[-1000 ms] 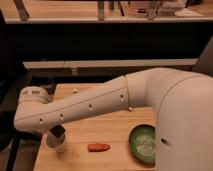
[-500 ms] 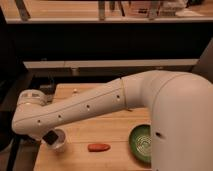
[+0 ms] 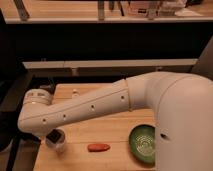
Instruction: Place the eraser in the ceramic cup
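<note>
Wooden table (image 3: 115, 125), butcher-block top; dark wall behind with a pale ledge (image 3: 110, 64) and a shelf (image 3: 100, 10) above. Green bowl (image 3: 144, 144) near the right front edge; orange-red oblong item (image 3: 98, 147) between bowl and cup. White arm (image 3: 100, 107) reaches from the right across the table to the left, elbow bent down at the left edge; gripper (image 3: 54, 136) hovers over the cup (image 3: 56, 143) at front left. Eraser not visible.
</note>
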You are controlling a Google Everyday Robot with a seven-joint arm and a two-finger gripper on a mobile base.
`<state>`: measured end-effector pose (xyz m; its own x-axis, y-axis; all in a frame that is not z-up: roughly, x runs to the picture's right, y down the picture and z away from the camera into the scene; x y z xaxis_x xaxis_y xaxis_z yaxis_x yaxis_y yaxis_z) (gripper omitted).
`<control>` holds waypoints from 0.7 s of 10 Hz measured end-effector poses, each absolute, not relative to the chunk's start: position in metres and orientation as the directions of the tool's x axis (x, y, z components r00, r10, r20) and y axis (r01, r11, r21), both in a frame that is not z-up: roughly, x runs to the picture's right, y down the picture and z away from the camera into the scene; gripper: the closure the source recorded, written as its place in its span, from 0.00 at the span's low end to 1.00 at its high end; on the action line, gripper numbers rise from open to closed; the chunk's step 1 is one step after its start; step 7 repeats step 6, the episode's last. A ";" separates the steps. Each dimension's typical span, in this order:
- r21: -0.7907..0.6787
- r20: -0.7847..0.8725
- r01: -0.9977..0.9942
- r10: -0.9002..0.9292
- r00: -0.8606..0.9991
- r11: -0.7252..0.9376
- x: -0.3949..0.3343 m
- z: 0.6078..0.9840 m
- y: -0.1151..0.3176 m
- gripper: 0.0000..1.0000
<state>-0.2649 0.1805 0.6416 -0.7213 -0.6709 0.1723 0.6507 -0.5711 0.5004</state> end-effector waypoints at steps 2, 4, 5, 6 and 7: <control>0.503 0.170 0.649 -0.670 -0.722 -0.571 -0.270 0.641 0.188 0.61; 0.502 0.170 0.650 -0.672 -0.721 -0.571 -0.271 0.641 0.188 0.80; 0.503 0.167 0.645 -0.667 -0.726 -0.575 -0.268 0.642 0.184 0.92; 0.503 0.169 0.645 -0.666 -0.726 -0.575 -0.266 0.644 0.184 0.98; 0.503 0.169 0.645 -0.666 -0.726 -0.575 -0.266 0.644 0.184 0.98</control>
